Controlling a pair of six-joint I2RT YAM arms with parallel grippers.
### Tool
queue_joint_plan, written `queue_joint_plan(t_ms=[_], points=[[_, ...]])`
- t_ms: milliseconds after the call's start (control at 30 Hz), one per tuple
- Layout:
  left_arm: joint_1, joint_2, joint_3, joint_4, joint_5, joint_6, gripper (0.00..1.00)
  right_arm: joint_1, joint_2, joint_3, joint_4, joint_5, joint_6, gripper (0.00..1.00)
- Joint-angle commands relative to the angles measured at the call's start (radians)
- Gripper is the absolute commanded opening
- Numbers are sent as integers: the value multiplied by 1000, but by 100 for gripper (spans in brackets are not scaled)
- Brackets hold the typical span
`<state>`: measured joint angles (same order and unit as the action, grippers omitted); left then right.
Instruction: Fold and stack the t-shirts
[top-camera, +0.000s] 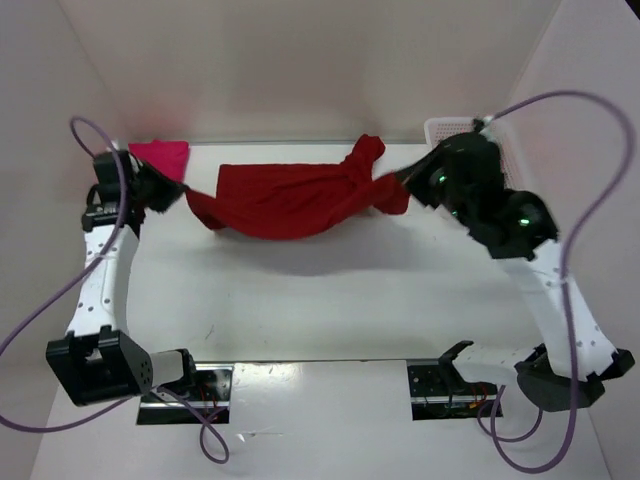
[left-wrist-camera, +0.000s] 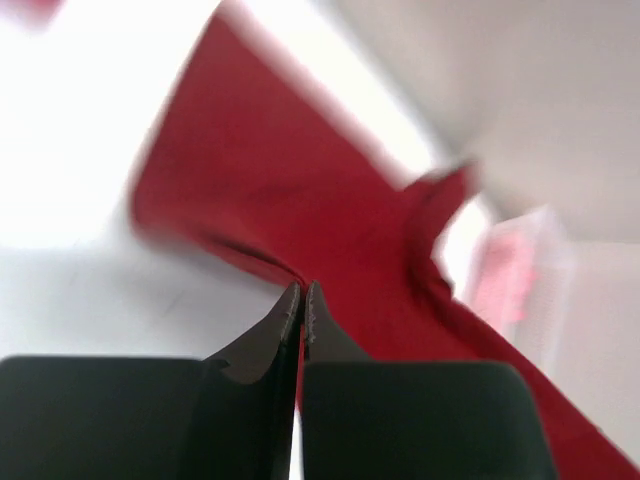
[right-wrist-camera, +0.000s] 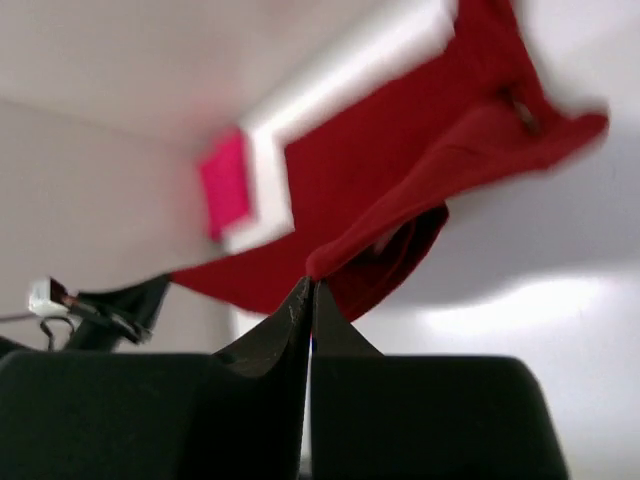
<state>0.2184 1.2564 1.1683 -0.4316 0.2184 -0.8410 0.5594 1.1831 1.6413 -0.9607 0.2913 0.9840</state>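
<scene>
Both sets of fingers are clamped on the dark red t-shirt. The left gripper pinches an edge right at its tips. The right gripper pinches a bunched fold, with cloth spilling away beyond its tips. The shirt spans the gap between the two pairs of fingers and sags mid-span; it casts a shadow on the table, so I read it as hanging off the surface. Likely reason: stretch it between two pinch points to spread it before laying it flat to fold. The end by the right fingers is twisted, with a sleeve poking up past them, so the spread isn't even. The bright magenta t-shirt sits just behind the left fingers, a compact patch. A white mesh basket sits just behind the right fingers; its contents are too blurred to tell. The tabletop is plain white with some glare. White walls close it in on three sides, and purple cables loop off both arms.
</scene>
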Motion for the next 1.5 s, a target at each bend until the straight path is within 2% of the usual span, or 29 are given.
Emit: queue_joint_plan(t_ms=[0,33,133,233,367,433,500,633,700,767,833,900,967,1133,1300,1467], points=[[19,-57,330,-96,9,54,0,-4,73,341,-214,210,-201,0],[30,-57,391,-96,9,45,0,-4,96,426,-223,221,-227,0],[61,-35,545,-47,116,-18,0,-22,194,841,-234,221,-319,0],[117,-14,657,-25,160,-43,0,-32,240,1042,-165,221,-407,0],[128,20,777,-38,137,-43,0,-32,182,982,66,250,-485,0],[157,56,777,0,182,-87,0,-32,229,1023,116,272,-516,0],[180,75,726,63,235,-122,0,-32,280,1013,160,301,-570,0],[180,122,598,136,200,-145,0,-41,471,948,214,325,-677,0],[148,141,550,162,119,-104,0,-122,545,954,214,231,-677,0],[113,210,502,175,110,-83,0,-212,648,966,194,29,-631,0],[78,288,466,209,96,-82,0,-314,714,982,177,-87,-595,0],[61,372,450,223,84,-82,0,-345,821,1052,152,-123,-581,0],[38,437,511,223,84,-92,0,-355,898,1145,152,-136,-581,0],[27,497,717,214,111,-139,0,-355,871,1186,266,-146,-553,0],[61,506,824,246,164,-214,0,-355,756,1186,376,-172,-525,0],[93,496,895,267,184,-236,0,-365,655,1152,386,-181,-525,0]])
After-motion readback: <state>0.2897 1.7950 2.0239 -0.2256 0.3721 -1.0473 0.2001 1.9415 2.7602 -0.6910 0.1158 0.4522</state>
